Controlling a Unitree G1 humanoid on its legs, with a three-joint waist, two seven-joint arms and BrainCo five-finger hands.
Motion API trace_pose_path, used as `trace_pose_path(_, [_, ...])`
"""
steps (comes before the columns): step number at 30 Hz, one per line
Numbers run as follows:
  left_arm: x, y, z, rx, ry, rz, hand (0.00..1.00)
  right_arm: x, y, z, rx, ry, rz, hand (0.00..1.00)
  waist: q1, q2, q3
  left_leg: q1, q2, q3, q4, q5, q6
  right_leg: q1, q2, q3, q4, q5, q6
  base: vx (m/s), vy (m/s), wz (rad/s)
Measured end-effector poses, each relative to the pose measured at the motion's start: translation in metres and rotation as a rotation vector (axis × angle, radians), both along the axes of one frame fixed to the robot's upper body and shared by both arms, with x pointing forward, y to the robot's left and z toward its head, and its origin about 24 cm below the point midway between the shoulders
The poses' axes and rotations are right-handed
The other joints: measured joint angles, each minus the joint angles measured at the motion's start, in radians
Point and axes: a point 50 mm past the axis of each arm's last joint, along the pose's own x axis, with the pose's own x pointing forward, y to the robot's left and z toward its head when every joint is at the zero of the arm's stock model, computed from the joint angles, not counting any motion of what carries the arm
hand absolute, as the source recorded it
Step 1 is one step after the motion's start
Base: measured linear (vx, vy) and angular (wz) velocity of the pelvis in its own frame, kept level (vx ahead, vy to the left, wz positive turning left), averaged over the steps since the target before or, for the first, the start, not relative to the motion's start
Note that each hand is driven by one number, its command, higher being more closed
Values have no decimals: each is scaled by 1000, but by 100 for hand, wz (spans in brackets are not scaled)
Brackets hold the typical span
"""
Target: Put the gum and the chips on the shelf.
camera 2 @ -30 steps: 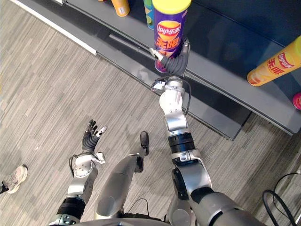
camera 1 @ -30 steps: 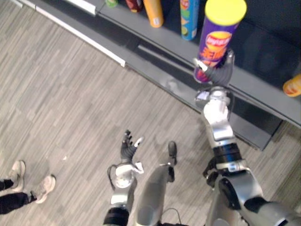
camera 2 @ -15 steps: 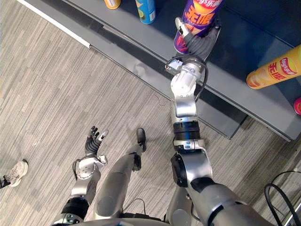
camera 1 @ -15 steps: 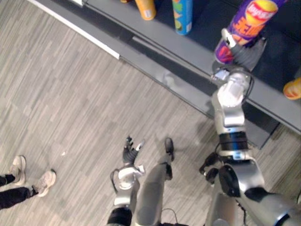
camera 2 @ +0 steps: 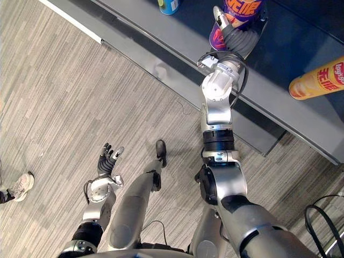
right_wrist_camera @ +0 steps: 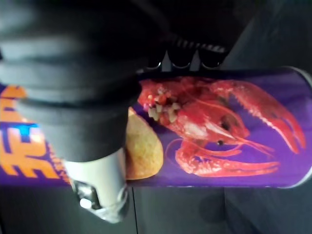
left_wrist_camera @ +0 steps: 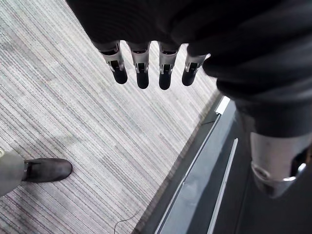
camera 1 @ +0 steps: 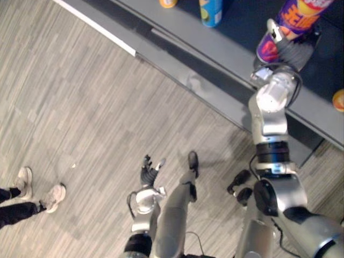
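1. Floor (camera 1: 80, 107): grey wood-grain planks, running up to the foot of a dark grey shelf (camera 1: 226, 48) unit with a paler front ledge.
2. Past the right hand's fingertips the shelf recess is dark. An orange can (camera 2: 317, 79) stands upright on the shelf, well apart from the fingers. A blue-green can (camera 1: 211, 12) stands further along on the other side.
3. A person's pale shoes (camera 1: 40, 191) stand on the floor, well clear of the left hand's fingers.
4. Chips can (right_wrist_camera: 219, 122): purple tube with a red crayfish and a golden chip pictured on its wall, orange lettering and a silver rim at one end.
5. Right hand (camera 2: 239, 40): fingers (right_wrist_camera: 181, 56) curled round the tube's far side, thumb on the near side, clamped on the chips can. The can is held roughly upright over the shelf ledge (whether its base touches the shelf cannot be told).
6. Left hand (camera 1: 148, 171): low over the floor, fingers (left_wrist_camera: 141, 73) straight and slightly apart, holding nothing.
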Motion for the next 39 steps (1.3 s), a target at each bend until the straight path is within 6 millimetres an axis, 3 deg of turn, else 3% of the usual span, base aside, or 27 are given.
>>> trace_pose_path(4, [2, -1, 1, -1, -6, 0, 0, 1, 1, 11, -8, -22, -1, 100, 2, 3, 0, -40, -3, -4, 3, 7, -3, -46, -7, -1, 19, -9, -5, -3, -67, 5])
trace_pose_path(20, [8, -7, 8, -20, -41, -3, 0, 10, -12, 12, -38, 22, -51, 100, 26, 27, 4, -175, 9, -25, 92, -2, -9, -159, -20, -1, 86, -41, -29, -9, -64, 3])
trace_pose_path(28, [8, -7, 9, -19, -53, -1, 0, 7, -20, 22, -42, -10, -85, 100, 43, 37, 2, -201, 15, -24, 106, -3, -11, -188, -18, 4, 100, -44, -34, -15, -45, -1])
trace_pose_path(31, [8, -8, 9, -20, -55, -1, 0, 4, -18, 34, -38, -60, -85, 100, 44, 38, 2, -227, 16, -25, 106, 3, -10, -214, -19, 4, 107, -44, -35, -17, -42, 3])
trace_pose_path(39, [8, -8, 10, -22, -58, -1, 0, 5, -20, 35, -34, -60, -96, 100, 47, 38, 2, -227, 11, -24, 107, 4, -10, -222, -26, 8, 118, -46, -37, -7, -20, 1])
